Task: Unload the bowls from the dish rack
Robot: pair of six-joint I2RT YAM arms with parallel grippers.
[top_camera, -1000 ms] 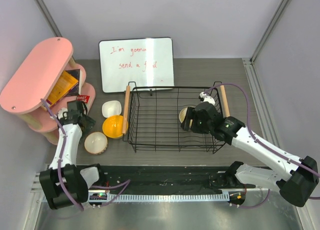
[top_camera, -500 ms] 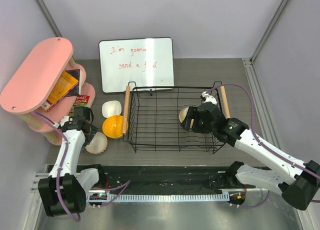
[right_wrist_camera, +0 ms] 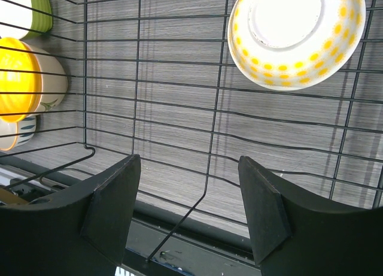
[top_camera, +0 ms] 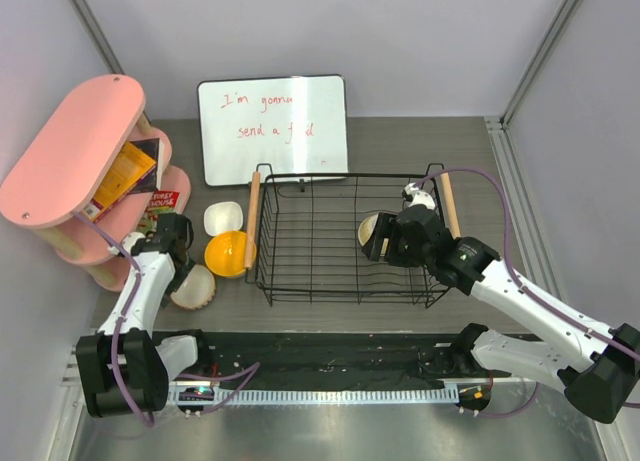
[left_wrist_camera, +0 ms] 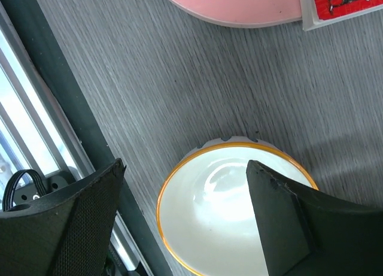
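The black wire dish rack (top_camera: 340,176) stands mid-table. One bowl (top_camera: 370,224) sits inside at its right end; the right wrist view shows it white with yellow dots (right_wrist_camera: 296,33), bottom facing up. My right gripper (top_camera: 382,247) is open and empty inside the rack, just in front of that bowl. Three bowls stand left of the rack: a white-inside one (top_camera: 223,218), an orange-yellow one (top_camera: 228,253) and an orange-rimmed white one (top_camera: 195,286). My left gripper (top_camera: 183,266) is open and empty above the orange-rimmed bowl (left_wrist_camera: 233,210).
A pink oval shelf (top_camera: 75,151) holding boxes stands at the far left. A whiteboard (top_camera: 273,128) leans behind the rack. A black strip (top_camera: 330,366) runs along the near table edge. Through the rack wires (right_wrist_camera: 209,138) the outside bowls (right_wrist_camera: 15,78) show at left.
My left gripper has moved away from the pink shelf, a little nearer, over the orange-rimmed bowl. My right gripper has barely shifted inside the rack.
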